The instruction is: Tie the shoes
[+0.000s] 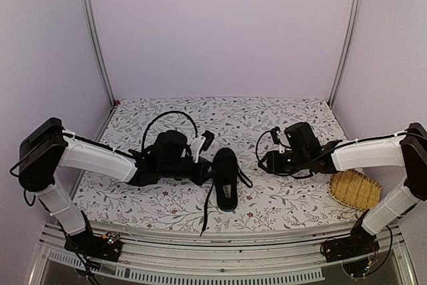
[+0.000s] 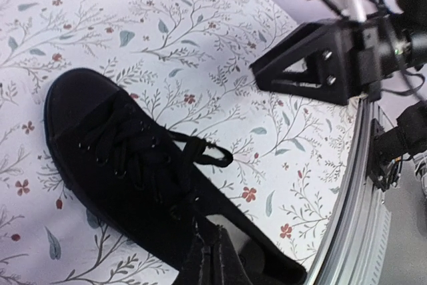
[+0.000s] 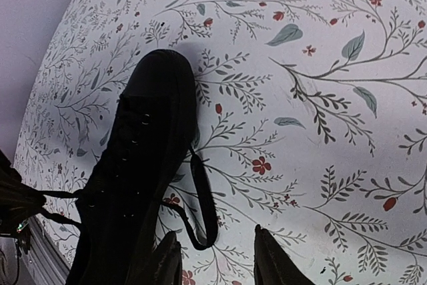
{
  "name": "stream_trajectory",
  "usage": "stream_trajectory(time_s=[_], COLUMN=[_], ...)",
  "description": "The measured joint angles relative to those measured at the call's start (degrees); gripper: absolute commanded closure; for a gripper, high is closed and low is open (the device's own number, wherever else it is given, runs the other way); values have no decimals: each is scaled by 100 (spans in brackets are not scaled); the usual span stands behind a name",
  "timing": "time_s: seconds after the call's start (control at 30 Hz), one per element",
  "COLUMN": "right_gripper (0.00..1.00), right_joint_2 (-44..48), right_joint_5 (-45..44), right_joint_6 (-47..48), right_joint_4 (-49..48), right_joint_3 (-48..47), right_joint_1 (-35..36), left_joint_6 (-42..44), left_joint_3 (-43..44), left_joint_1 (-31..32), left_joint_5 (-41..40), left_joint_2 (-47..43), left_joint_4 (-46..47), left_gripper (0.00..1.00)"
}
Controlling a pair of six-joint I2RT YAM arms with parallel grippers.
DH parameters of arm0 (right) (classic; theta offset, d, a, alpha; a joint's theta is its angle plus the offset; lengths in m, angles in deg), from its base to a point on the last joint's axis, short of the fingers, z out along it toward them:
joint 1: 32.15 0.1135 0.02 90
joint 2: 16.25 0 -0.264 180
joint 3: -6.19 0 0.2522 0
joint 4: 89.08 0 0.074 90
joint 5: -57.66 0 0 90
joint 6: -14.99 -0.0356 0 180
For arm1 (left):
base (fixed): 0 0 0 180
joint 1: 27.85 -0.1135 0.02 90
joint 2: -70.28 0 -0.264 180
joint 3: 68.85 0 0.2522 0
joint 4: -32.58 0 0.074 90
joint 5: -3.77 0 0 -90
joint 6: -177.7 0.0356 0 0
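Note:
The black shoe (image 1: 225, 177) lies on the floral cloth, toe pointing away from the arms; it also shows in the left wrist view (image 2: 113, 158) and the right wrist view (image 3: 140, 158). My left gripper (image 1: 202, 170) is at the shoe's left side, its fingers (image 2: 213, 258) pressed shut over the shoe's opening, seemingly on a lace; two taut strands (image 3: 57, 195) run from the shoe to it. A lace loop (image 3: 203, 208) lies on the cloth at the shoe's right. My right gripper (image 3: 217, 261) is open just behind that loop, empty (image 1: 267, 161).
A woven straw tray (image 1: 353, 188) lies at the right by the right arm. A loose lace end (image 1: 205, 215) trails toward the metal front rail (image 1: 220, 245). Metal posts stand at the back corners (image 1: 97, 38). The right gripper's body (image 2: 307, 65) hangs over the cloth beyond the shoe.

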Motion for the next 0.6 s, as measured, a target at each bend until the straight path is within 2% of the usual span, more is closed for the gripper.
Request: stream_trajectory(time_s=[0.23, 0.6], right_gripper=[58, 63], right_joint_2=[-1014, -1928], right_joint_5=[-160, -1032], right_joint_6=[-37, -186], right_joint_4=[249, 717], right_joint_3=[-439, -1222], right_joint_1=[507, 1086], left_joint_6=[-2, -4], left_joint_3=[133, 133], left_joint_1=[-42, -59], left_joint_5=[81, 162], left_joint_2=[-17, -9], left_joint_4=[-4, -7], left_gripper=[100, 100])
